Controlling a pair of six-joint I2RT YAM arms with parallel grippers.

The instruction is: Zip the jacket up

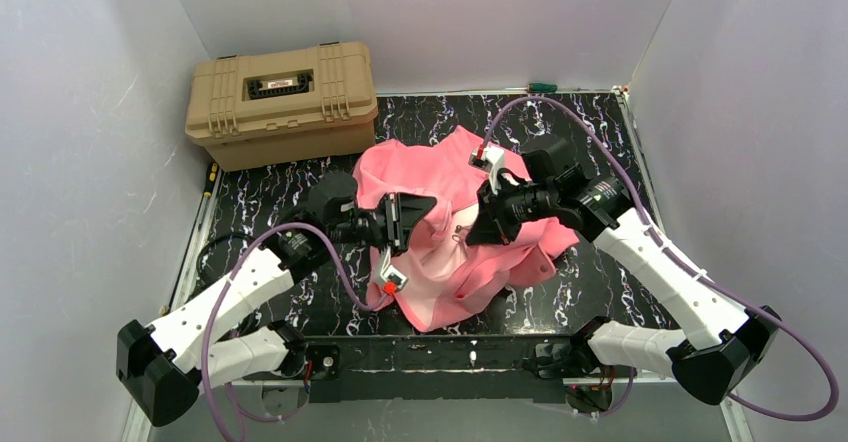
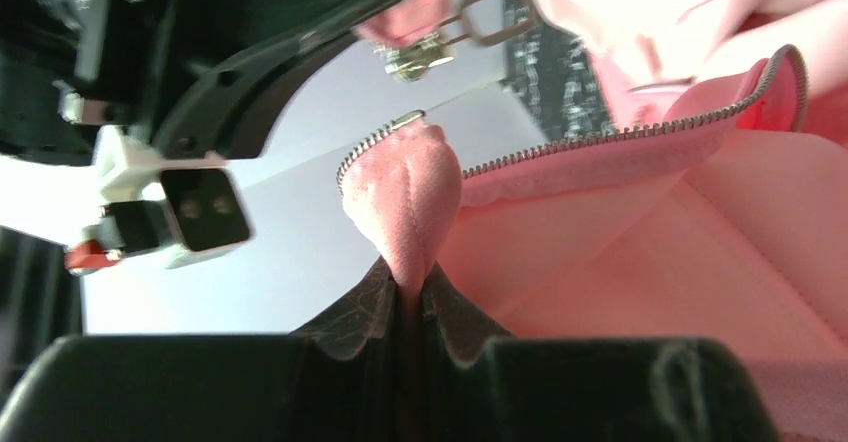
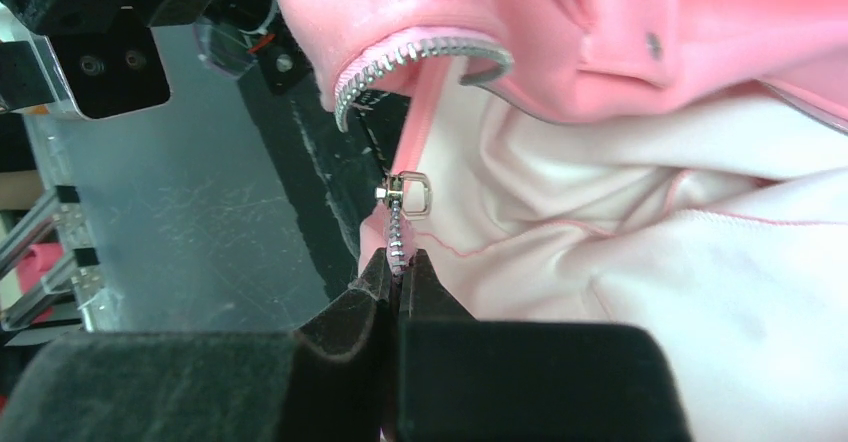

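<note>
The jacket (image 1: pixel 450 262) lies bunched at the centre of the frame on the black marbled counter (image 1: pixel 600 282), pale lining showing. My left gripper (image 2: pixel 405 287) is clamped on a fold of its zipper edge. My right gripper (image 3: pixel 398 274) pinches the zipper teeth just under the slider (image 3: pixel 408 194). A tan case (image 1: pixel 285 102) sits upper left.

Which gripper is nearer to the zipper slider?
Right. The right gripper pinches the jacket just beside the slider; the left gripper pinches the jacket's other zipper edge, farther off.
</note>
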